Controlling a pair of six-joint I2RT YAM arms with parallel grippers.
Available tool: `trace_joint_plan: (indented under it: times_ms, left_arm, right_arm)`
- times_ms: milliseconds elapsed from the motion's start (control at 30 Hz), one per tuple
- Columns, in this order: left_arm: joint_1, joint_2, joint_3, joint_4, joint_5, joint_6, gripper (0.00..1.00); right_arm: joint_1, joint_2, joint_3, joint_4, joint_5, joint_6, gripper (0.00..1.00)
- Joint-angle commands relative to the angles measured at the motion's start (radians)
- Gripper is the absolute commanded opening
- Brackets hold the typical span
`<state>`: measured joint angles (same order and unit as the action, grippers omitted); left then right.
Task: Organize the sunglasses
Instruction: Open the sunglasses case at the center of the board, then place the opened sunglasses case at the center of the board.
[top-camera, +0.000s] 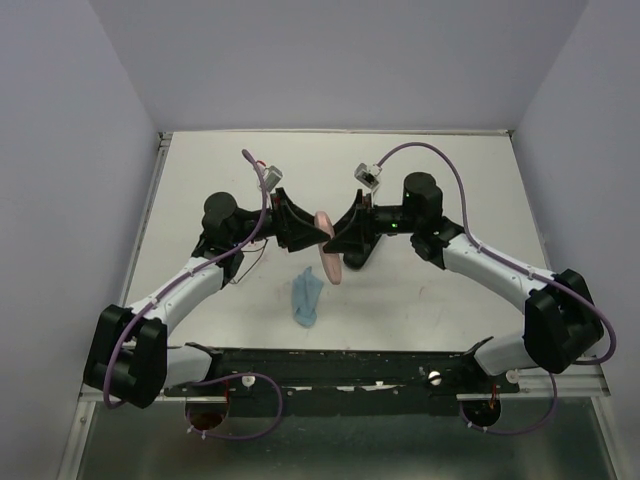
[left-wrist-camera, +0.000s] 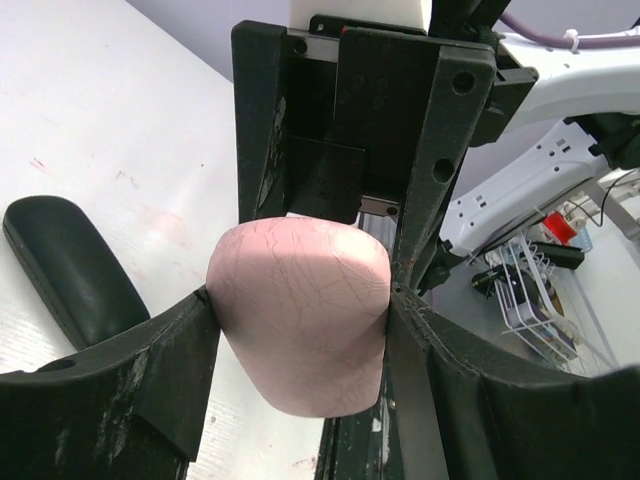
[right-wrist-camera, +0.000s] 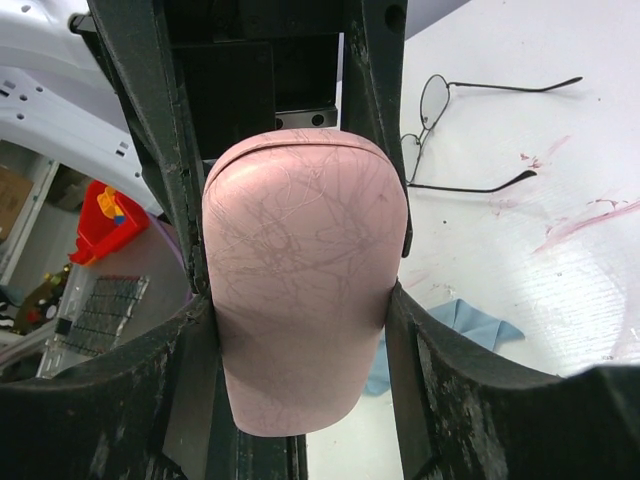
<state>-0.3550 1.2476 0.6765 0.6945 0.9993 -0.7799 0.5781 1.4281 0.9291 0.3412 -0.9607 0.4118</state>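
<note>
Pinching the closed pink case (right-wrist-camera: 300, 290) from opposite ends, left gripper (left-wrist-camera: 300, 295) and right gripper (right-wrist-camera: 295, 295) were clamped on it; contents hidden. Sunglasses (right-wrist-camera: 450, 130), unfolded, were seen on the table (right-wrist-camera: 580, 120) only by right wrist; black case (left-wrist-camera: 70, 265) only by left.

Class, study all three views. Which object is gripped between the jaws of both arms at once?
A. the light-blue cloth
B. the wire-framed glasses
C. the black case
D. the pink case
D: the pink case sits pinched between the jaws of the right gripper and, in the left wrist view, of the left gripper, while the black case lies on the table.
</note>
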Motion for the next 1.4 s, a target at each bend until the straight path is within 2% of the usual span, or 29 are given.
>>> trace_joint_plan:
  times_ms: [0, 133, 233, 333, 400, 533, 633, 833, 967, 1100, 1367]
  left_arm:
    - [0.031, -0.002, 0.015, -0.163, 0.052, 0.2, 0.3]
    - [0.039, -0.065, 0.028, -0.372, -0.051, 0.375, 0.27]
    - [0.039, -0.126, 0.005, -0.43, -0.088, 0.445, 0.22]
    - [0.044, -0.152, -0.009, -0.481, -0.162, 0.487, 0.13]
    - [0.057, -0.152, -0.018, -0.466, -0.156, 0.473, 0.0]
    - [0.07, -0.123, -0.011, -0.339, -0.036, 0.357, 0.0]
    - [0.07, -0.114, -0.02, -0.279, 0.047, 0.309, 0.0]
    - [0.07, -0.152, 0.044, -0.662, -0.301, 0.421, 0.0]
    - [0.07, -0.133, 0.089, -0.753, -0.459, 0.397, 0.0]
    - [0.07, -0.086, 0.115, -0.73, -0.395, 0.36, 0.01]
    - [0.068, -0.069, 0.124, -0.701, -0.35, 0.32, 0.18]
  right_arm:
    - [0.005, -0.072, 0.03, 0.056, -0.085, 0.039, 0.01]
    - [0.006, -0.093, 0.027, 0.061, -0.087, 0.062, 0.01]
    - [0.006, -0.119, 0.013, 0.09, -0.085, 0.077, 0.01]
    - [0.005, -0.135, -0.006, 0.142, -0.125, 0.108, 0.01]
    - [0.005, -0.133, -0.01, 0.148, -0.145, 0.114, 0.01]
    - [0.005, -0.112, -0.009, 0.09, -0.127, 0.064, 0.01]
    - [0.005, -0.087, 0.005, 0.099, -0.125, 0.094, 0.01]
    - [-0.012, -0.104, 0.013, 0.039, -0.024, 0.124, 0.01]
    - [-0.03, -0.094, 0.013, 0.027, -0.001, 0.137, 0.01]
    - [-0.032, -0.055, 0.004, 0.091, -0.035, 0.174, 0.01]
    - [-0.034, -0.002, 0.011, 0.114, -0.001, 0.208, 0.01]
